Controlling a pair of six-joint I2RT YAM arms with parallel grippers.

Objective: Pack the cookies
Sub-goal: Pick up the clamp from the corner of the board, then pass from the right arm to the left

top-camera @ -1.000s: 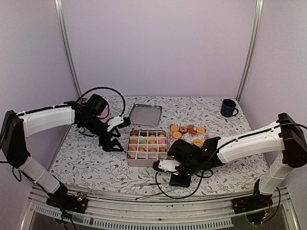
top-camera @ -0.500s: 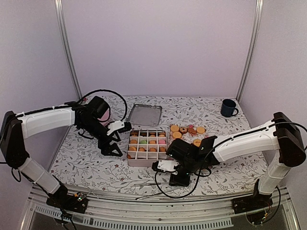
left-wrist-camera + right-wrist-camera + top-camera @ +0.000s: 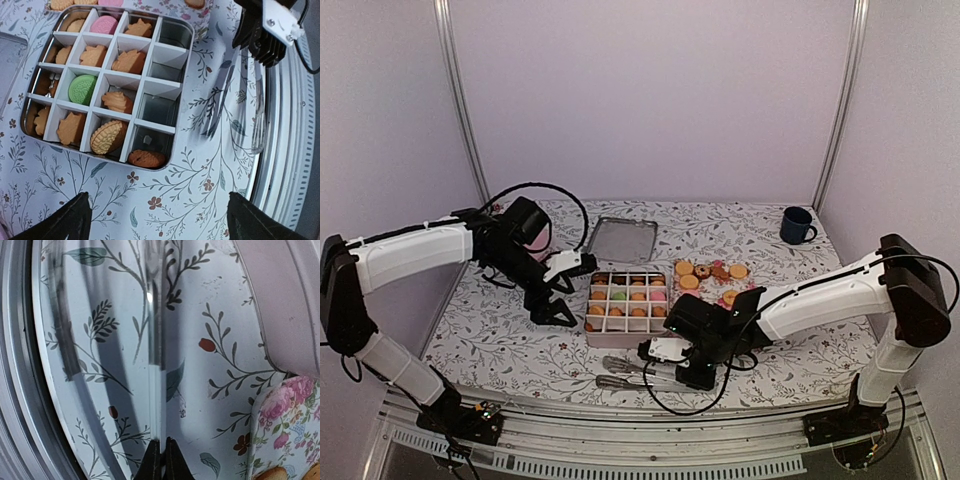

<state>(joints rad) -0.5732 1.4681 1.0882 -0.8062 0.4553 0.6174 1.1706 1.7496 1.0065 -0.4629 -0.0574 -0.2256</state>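
The cookies lie in two places: several in the divided metal box (image 3: 626, 322), also in the left wrist view (image 3: 175, 145), and several loose on the floral plate (image 3: 712, 284). Most are golden-orange (image 3: 129, 61), with a green one (image 3: 82, 88), a pink one (image 3: 103, 24) and a dark brown one (image 3: 146, 158). The box's front row holds empty cells. My left gripper (image 3: 560, 305) (image 3: 160, 222) is open and empty, raised at the box's left side. My right gripper (image 3: 668, 362) (image 3: 161, 442) is shut on metal tongs (image 3: 625, 381) (image 3: 156, 340), in front of the box near the table's front edge.
The box's lid (image 3: 623, 238) lies behind the box. A dark blue mug (image 3: 797, 225) stands at the back right. A pink object (image 3: 536, 243) sits behind my left arm. The box wall (image 3: 285, 315) and the plate's rim (image 3: 285, 410) are close to the tongs.
My right gripper has hardly moved, and the tongs now stretch out to its left. My left gripper has edged toward the box's left front corner.
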